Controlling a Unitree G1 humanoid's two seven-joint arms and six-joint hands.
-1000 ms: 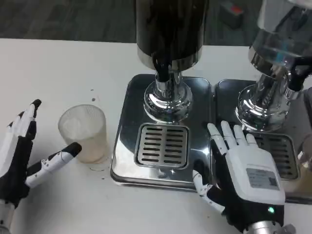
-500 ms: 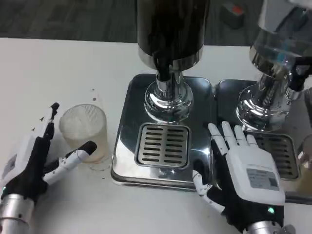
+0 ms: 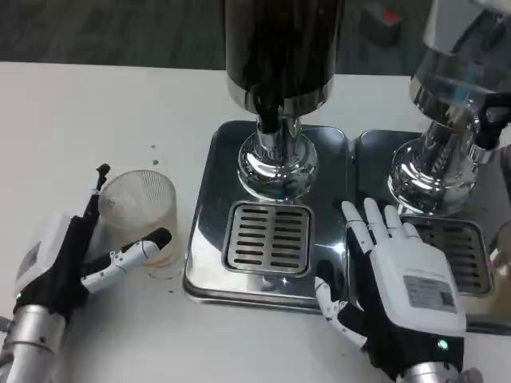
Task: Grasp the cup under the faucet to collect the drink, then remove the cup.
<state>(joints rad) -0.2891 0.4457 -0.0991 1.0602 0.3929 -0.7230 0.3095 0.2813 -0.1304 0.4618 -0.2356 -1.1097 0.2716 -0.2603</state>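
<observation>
Frosted cup [image 3: 140, 214], left hand [image 3: 68, 263] seemingly touching

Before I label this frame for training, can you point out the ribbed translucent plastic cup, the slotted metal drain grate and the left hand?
Ribbed translucent plastic cup [image 3: 142, 214], head view, side wall.
Slotted metal drain grate [image 3: 267, 237], head view, centre slots.
Left hand [image 3: 68, 259], head view, black palm.

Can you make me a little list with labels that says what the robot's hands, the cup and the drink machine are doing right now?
cup: clear ribbed cup, upright on the white table, left of the drip tray
left hand: left hand closing around the cup, one of its fingers at the front, another behind; firm grip cannot be told
right hand: right hand flat, fingers spread, resting on the metal base
drip tray: slotted grate, nothing standing on it
faucet: dark dispenser spout above the grate
</observation>
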